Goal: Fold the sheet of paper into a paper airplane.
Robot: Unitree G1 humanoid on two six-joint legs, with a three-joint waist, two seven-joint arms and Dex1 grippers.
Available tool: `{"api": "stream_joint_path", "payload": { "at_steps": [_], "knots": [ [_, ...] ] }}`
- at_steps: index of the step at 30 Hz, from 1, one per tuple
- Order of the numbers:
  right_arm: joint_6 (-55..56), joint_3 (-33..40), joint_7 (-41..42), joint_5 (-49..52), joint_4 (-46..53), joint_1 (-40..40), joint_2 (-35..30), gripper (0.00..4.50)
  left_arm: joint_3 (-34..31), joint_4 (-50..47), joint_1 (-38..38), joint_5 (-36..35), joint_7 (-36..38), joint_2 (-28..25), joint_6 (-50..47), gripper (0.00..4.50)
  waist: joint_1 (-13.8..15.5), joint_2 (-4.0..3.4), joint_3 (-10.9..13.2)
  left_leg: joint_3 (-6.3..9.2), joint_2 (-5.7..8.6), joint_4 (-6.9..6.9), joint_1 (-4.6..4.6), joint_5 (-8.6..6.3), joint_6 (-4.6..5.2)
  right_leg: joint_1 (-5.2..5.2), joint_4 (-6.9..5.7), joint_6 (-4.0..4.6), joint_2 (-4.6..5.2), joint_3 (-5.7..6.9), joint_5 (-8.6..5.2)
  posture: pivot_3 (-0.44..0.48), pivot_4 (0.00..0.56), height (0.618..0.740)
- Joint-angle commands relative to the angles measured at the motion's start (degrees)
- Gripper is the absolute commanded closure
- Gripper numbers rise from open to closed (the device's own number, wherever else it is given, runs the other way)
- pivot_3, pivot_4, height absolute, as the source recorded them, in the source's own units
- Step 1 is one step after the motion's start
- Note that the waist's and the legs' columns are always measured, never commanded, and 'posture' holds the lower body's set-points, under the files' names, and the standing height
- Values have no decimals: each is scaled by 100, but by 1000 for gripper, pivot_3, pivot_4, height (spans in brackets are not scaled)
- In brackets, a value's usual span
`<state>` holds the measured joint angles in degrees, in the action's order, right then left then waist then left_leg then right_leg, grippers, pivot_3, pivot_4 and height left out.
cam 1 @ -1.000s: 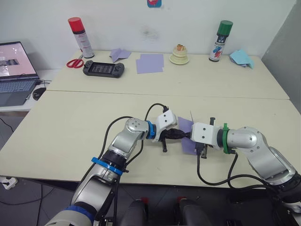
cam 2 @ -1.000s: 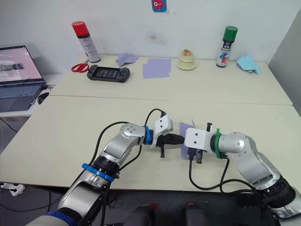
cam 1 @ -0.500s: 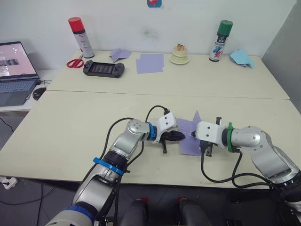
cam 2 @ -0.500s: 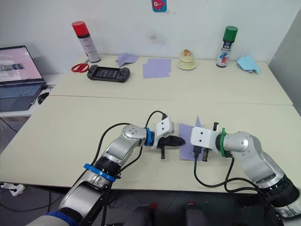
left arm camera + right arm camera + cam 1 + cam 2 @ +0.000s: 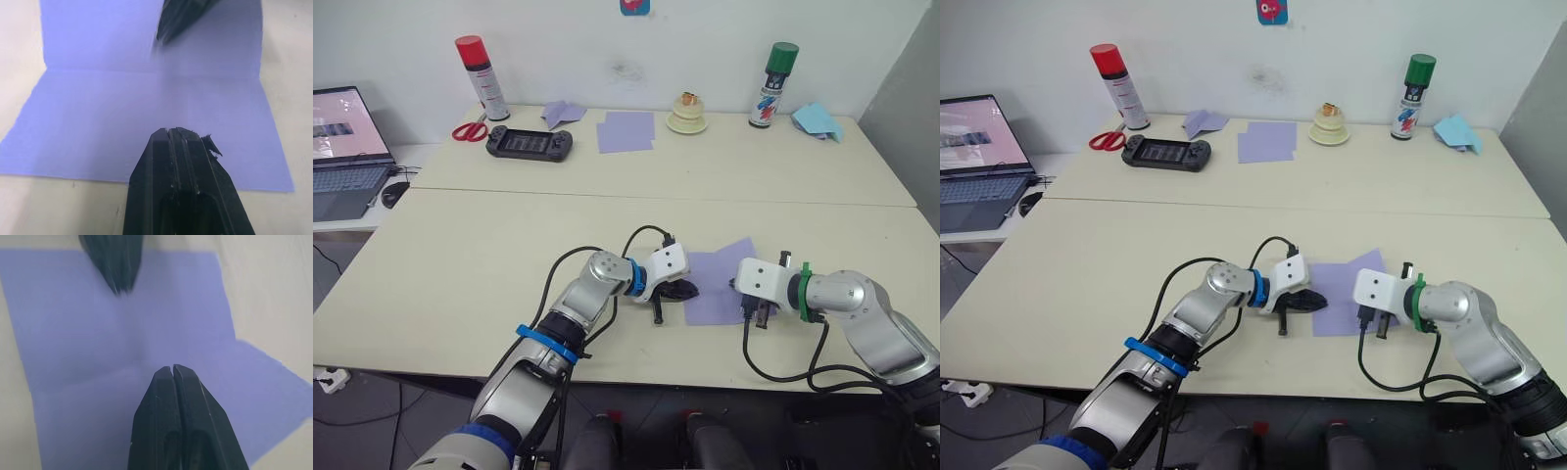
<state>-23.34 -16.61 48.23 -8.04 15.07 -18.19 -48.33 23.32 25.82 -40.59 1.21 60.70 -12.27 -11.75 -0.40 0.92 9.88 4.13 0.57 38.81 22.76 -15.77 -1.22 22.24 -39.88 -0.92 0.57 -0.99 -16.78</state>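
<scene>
The lavender sheet of paper [image 5: 715, 285] lies opened out on the near table, with a straight crease across its middle [image 5: 146, 71] and its far right corner slightly lifted. My left gripper [image 5: 171, 131] is shut, and its tip rests on the paper's left part. Facing it from the right, my right gripper [image 5: 172, 367] is also shut, with its tip over the paper's right part. Neither pair of fingers has paper between them. The two tips point at each other, a short gap apart.
Along the far table stand a red spray can [image 5: 481, 76], scissors [image 5: 468, 130], a game controller [image 5: 530, 144], a flat lavender folded plane [image 5: 561, 112], overlapping lavender sheets [image 5: 626, 130], a small round ornament [image 5: 686, 114], a green spray can [image 5: 774, 84] and light-blue folded paper [image 5: 817, 119]. A laptop [image 5: 347, 147] sits at far left.
The paper, held folded upright between the grippers a second ago, has been spread open and flat. My right gripper has drawn away to the right; the left gripper moved slightly right.
</scene>
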Motion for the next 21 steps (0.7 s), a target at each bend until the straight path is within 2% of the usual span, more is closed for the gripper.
{"api": "stream_joint_path", "payload": {
  "at_steps": [1, 9, 21],
  "knots": [
    [192, 248, -99, -15, -52, 91, 12, 4460, 15, -126, 9, 15, 1, 10, 99, 4500, 2, 0, 0, 1, 0, 0, 0, 0, 0, 0, 0, 0, 0, 1, 0, 0, 150, 740],
    [375, 457, -190, 83, -483, 392, 167, 4460, -78, -159, 74, 0, -156, 7, 79, 4500, 2, 0, 0, 1, 0, 0, -2, 0, 0, -4, 0, 0, 0, 0, 0, 0, 150, 740],
    [380, 504, -167, 113, -557, 394, 325, 4460, -1006, -766, 236, -942, -209, -158, -865, 4500, -1, 0, 0, 0, -1, 3, -6, 2, 0, -8, -2, 0, -1, 0, 0, 0, 150, 740]
  ]
}}
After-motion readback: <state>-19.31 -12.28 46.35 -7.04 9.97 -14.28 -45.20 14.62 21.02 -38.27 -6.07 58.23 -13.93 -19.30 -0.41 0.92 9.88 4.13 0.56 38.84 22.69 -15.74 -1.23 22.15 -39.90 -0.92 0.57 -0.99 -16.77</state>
